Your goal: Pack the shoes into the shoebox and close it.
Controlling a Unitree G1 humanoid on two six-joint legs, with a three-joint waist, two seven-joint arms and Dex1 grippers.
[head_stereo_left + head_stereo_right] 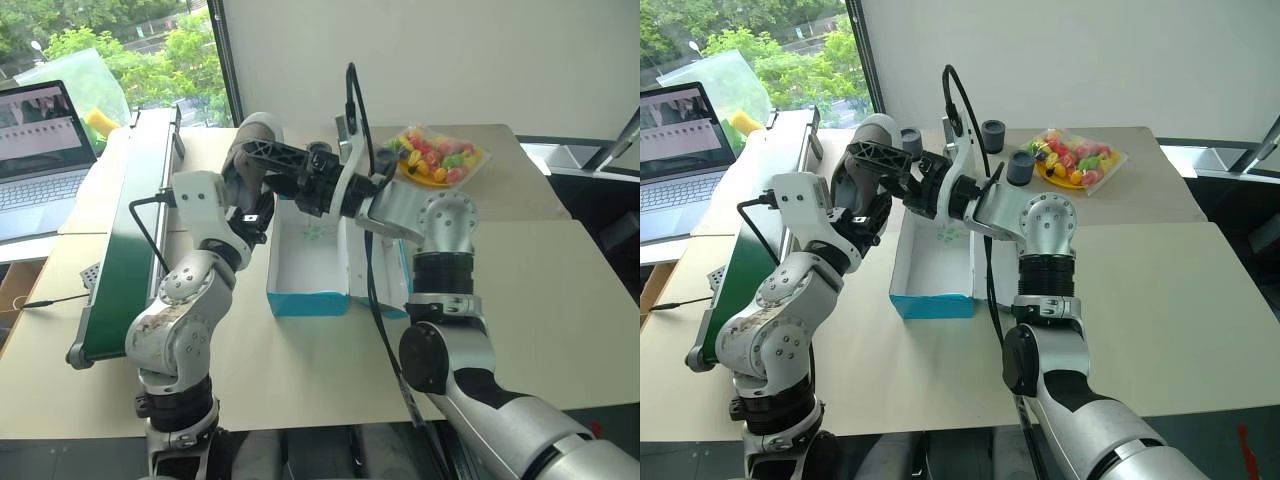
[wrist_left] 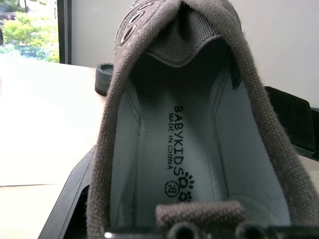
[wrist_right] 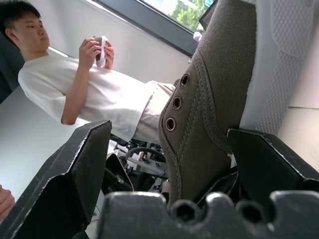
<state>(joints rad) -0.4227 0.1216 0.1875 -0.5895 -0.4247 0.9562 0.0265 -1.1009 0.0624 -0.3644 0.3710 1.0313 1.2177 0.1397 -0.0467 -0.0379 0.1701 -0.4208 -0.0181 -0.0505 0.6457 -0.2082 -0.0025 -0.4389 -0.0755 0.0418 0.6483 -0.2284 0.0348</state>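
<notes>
Holding the shoe [image 2: 189,149] up over the far end of the shoebox [image 1: 310,262], I had the left gripper [image 1: 862,205] clamped on its heel collar while the right gripper [image 3: 174,164] stood spread wide around the toe, fingers [image 3: 79,164] not yet pressing. My worry: if the right one closed off-centre, or the left let go too soon, the soft canvas could twist and drop outside the box. It looked dark grey, eyelets along the side, pale insole showing. The box sat open on the table [image 1: 540,290], white inside.
</notes>
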